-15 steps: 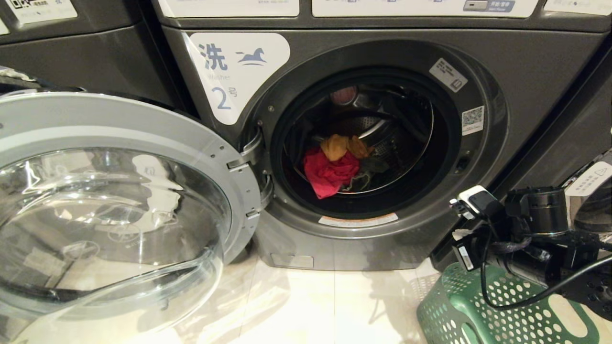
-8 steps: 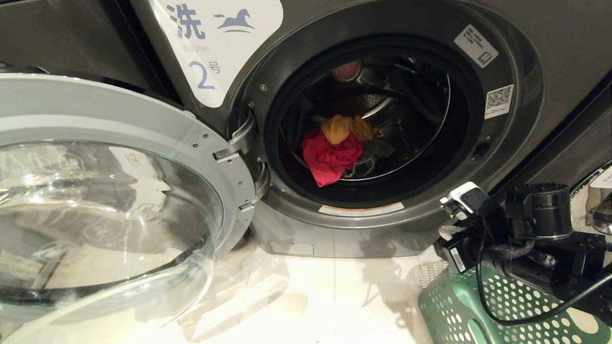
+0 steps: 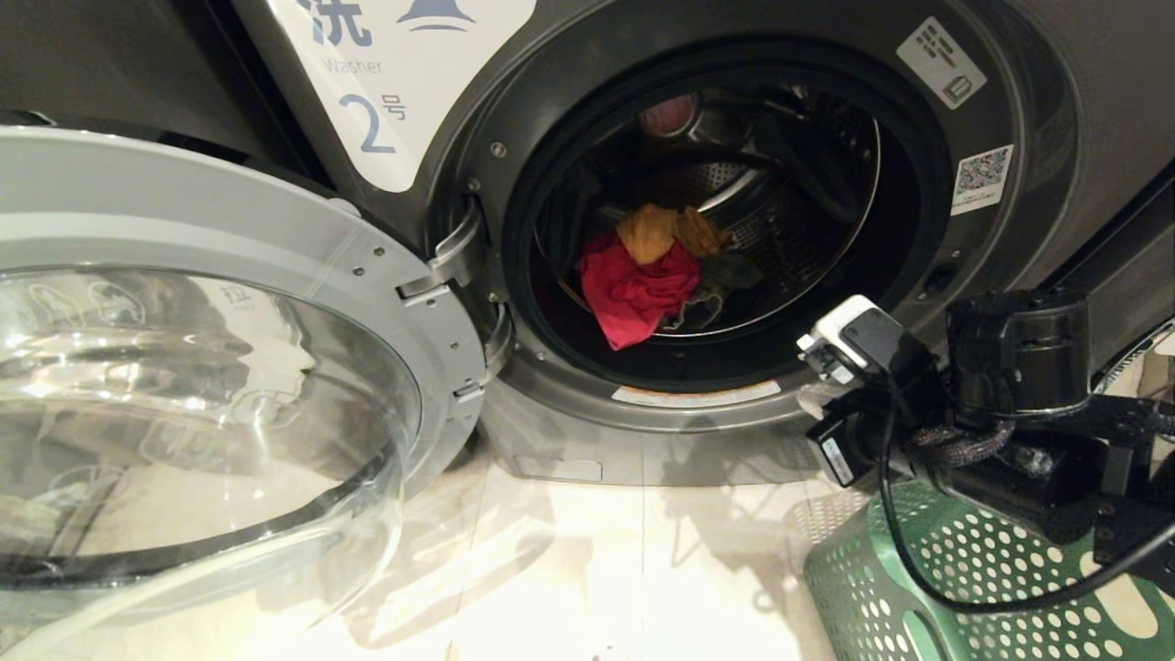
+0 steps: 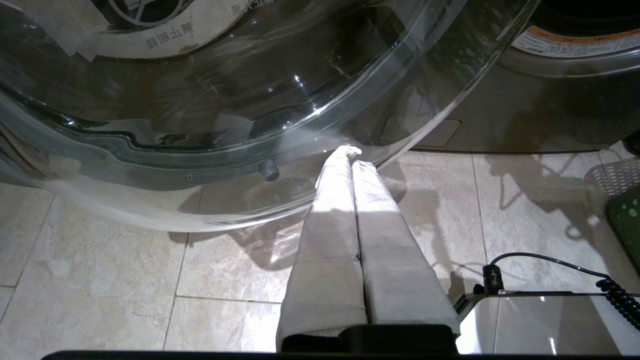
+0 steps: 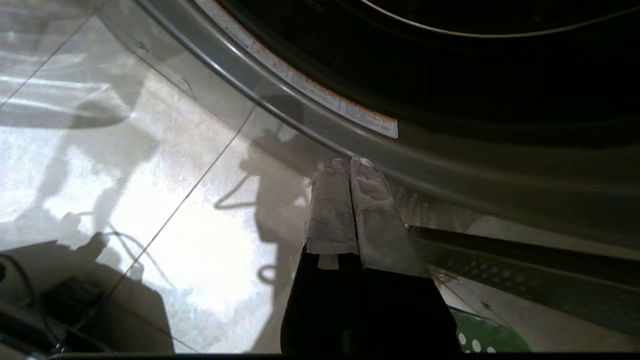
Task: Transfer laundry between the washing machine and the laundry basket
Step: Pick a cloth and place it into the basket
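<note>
While the washing machine (image 3: pixel 1056 110) sits there with its door (image 3: pixel 211 367) swung all the way open to the left, the laundry is all inside the drum. You can see the red-pink piece (image 3: pixel 638 294) slumped at the near edge of the drum floor, the mustard-orange one (image 3: pixel 656 234) lying on top of it toward the back, and the dark grey-olive piece (image 3: pixel 721 280) just to the right of both, touching them. The white label with the "2" (image 3: pixel 372 124) is up on the front panel, left of the opening.

The laundry basket (image 3: pixel 964 588) is on the tiled floor (image 3: pixel 597 569) at the near right, in front of the machine's lower right corner, and only a corner of it shows. No cloth shows in the part of it you can see.

The right gripper (image 5: pixel 352 162) is low and right of the opening, hanging above the basket's far-left corner, and pointing at the machine's front just under the door ring and its orange-edged warning sticker (image 5: pixel 325 102). Its taped fingers (image 5: pixel 332 210) are pressed flat together with nothing between them. In the head view the right arm's wrist and camera block show, and the fingertips just poke out below the block.

The left gripper (image 4: pixel 350 152) is parked down low beside the bottom curve of the glass door, over the floor. Its cloth-wrapped fingers (image 4: pixel 330 220) are closed tight against each other too, also empty.
</note>
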Robot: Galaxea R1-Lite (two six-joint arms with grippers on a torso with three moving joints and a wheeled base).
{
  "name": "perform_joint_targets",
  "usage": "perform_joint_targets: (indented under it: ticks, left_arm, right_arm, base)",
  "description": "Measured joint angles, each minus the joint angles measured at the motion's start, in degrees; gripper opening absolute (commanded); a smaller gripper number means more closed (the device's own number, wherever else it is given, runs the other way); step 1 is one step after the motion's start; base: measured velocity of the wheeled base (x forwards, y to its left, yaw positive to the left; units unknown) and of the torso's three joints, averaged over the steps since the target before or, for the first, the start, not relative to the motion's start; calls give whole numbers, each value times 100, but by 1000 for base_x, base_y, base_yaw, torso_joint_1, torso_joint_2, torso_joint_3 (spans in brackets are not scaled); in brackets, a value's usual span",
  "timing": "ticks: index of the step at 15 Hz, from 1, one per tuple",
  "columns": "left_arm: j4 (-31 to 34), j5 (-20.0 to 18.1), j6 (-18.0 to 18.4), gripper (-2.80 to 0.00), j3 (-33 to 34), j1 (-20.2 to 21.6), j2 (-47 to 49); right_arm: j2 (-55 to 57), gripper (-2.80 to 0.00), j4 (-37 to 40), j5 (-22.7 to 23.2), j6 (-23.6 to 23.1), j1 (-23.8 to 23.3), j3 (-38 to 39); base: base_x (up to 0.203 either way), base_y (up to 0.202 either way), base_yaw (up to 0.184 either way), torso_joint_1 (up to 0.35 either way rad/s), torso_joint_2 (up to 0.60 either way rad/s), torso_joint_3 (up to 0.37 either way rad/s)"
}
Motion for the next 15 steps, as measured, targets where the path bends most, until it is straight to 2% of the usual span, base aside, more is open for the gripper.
perform_joint_targets:
  ticks: [3, 4, 10, 15]
  left_arm:
    - [0, 0, -2, -280, 0, 0, 0]
    - [0, 0, -2, -280, 0, 0, 0]
    - [0, 0, -2, -280, 0, 0, 0]
    - [0, 0, -1, -280, 0, 0, 0]
  right_arm:
    - [572, -280, 80, -380, -27, 23, -710]
    - [779, 0, 225, -464, -26, 42, -995]
    - [2017, 0, 455, -469, 150, 94, -2352]
    - [3197, 0, 651, -502, 369, 56, -4490]
  base:
    - [0, 0, 0, 0, 0, 0]
    - [0, 0, 0, 0, 0, 0]
    - [0, 0, 0, 0, 0, 0]
    - [0, 0, 0, 0, 0, 0]
